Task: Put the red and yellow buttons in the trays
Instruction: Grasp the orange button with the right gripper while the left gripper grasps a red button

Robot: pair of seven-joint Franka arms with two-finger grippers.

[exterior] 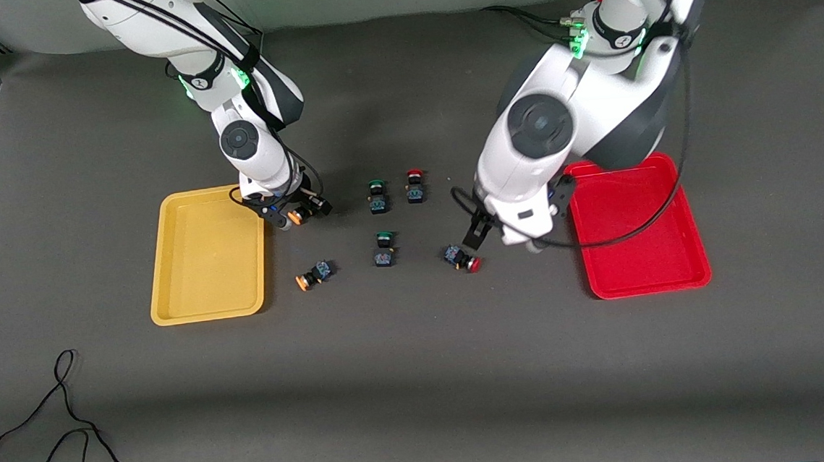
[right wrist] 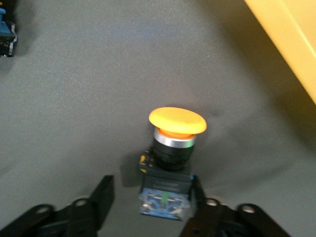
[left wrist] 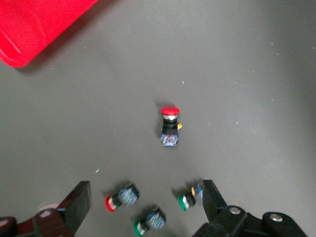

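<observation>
Straddling an orange-capped button (right wrist: 170, 148) that lies on its side on the tabletop (exterior: 422, 375), the right end effector (exterior: 300, 211) sits low beside the yellow tray (exterior: 207, 260), at the tray's corner farther from the front camera. The right wrist view shows its fingers (right wrist: 103, 197) parted on either side of the button's dark body. One is close against the body, and the other has a clear gap, so nothing is gripped.

The left end effector (exterior: 481, 235) hangs wide open and holds nothing. It is over bare tabletop near a red-capped button (exterior: 462, 258), which lies on its side between the middle group of switches and the red tray (exterior: 646, 258).

A second orange-capped button (exterior: 313, 275) lies tipped over near the yellow tray, nearer the front camera than the one the right end effector straddles. A second red-capped button (exterior: 415, 186) lies on its side at mid-table beside a green-capped switch (exterior: 378, 196). Another green-capped switch (exterior: 384, 249) lies nearer the camera than that pair. Neither tray has a button in it, and all four red and orange buttons are on the tabletop. A black cable (exterior: 70, 429) trails over the tabletop's near edge toward the right arm's end.
</observation>
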